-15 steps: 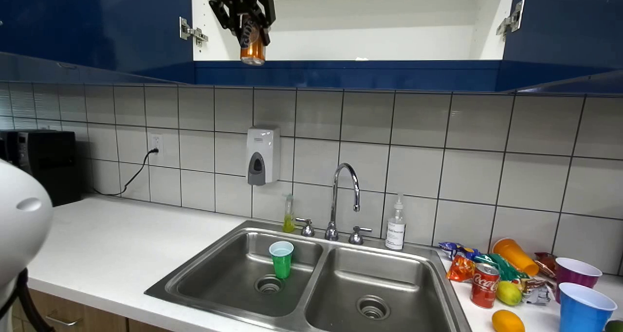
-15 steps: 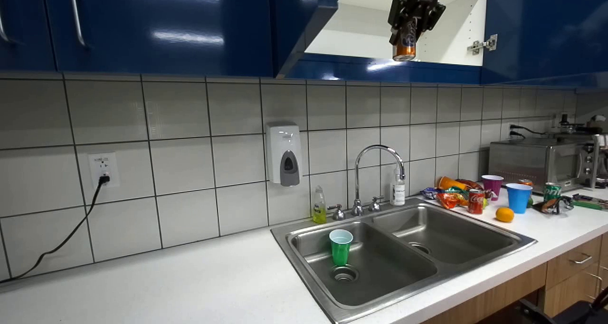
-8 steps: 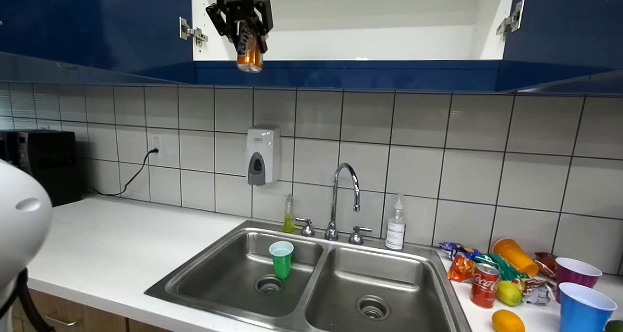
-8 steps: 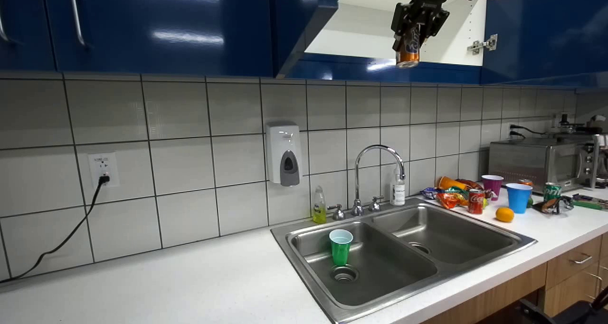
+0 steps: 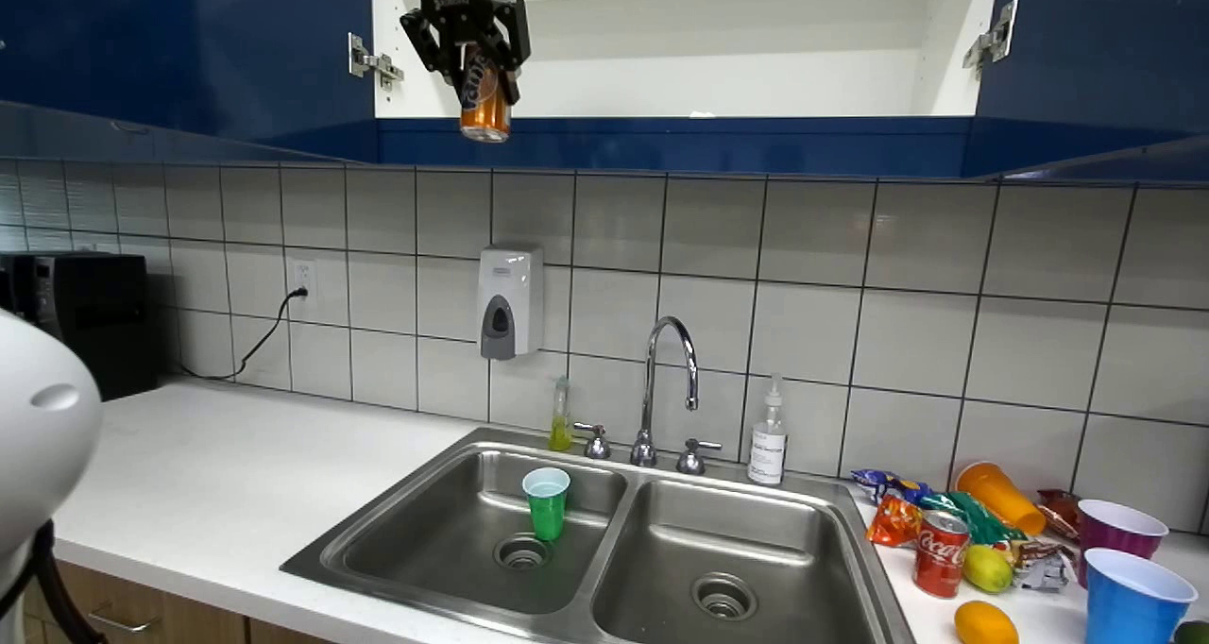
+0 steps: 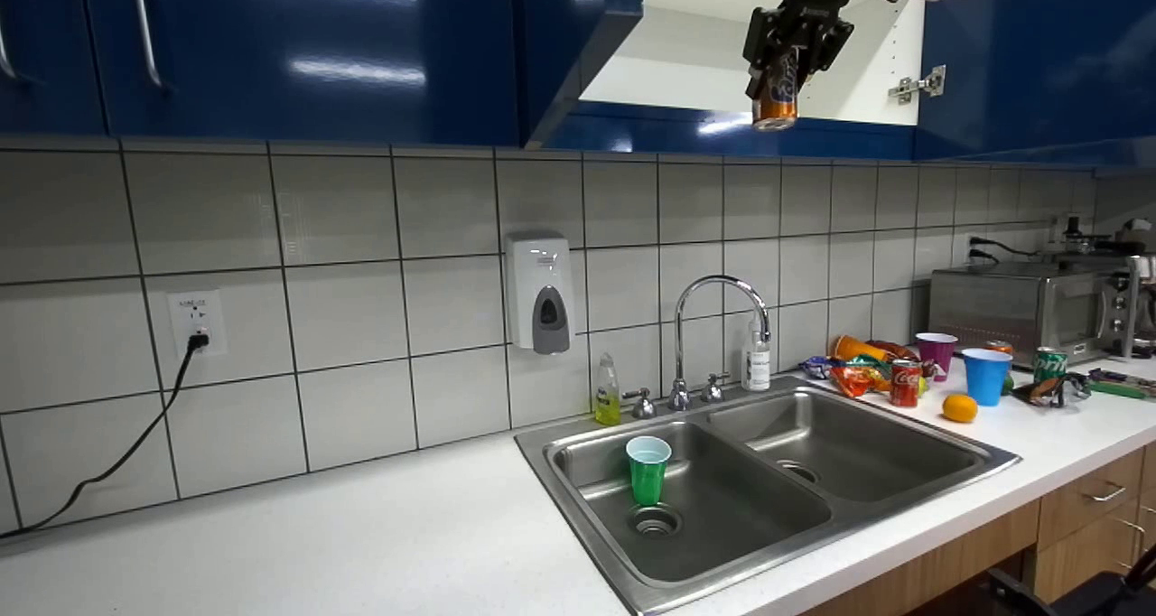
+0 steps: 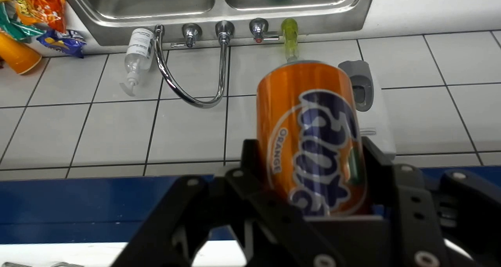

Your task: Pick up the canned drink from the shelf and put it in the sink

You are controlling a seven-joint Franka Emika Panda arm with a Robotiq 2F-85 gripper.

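The canned drink (image 7: 313,141) hangs in front of the open cabinet (image 5: 727,49), well above the sink (image 5: 718,531); the pincer (image 5: 489,85) grasps it from both sides, its lower end free; it is likely thin-walled metal, stiff if sealed and full, easier to dent if not, and which it is cannot be told; the glossy skin could slip or twist, so a firm, even hold on the straight wall, clear of the rims, seems best.

The wrist view alone brings its lettering close, with fingers (image 7: 250,161) along both sides; it cuts the sink off at the top edge, and of the green cup (image 5: 546,504) only the pale mouth shows; both exterior views give the height and the whole cup inside the sink; a green soda can (image 6: 1049,364) on the desk (image 6: 316,526) shows in an exterior view and nowhere else.
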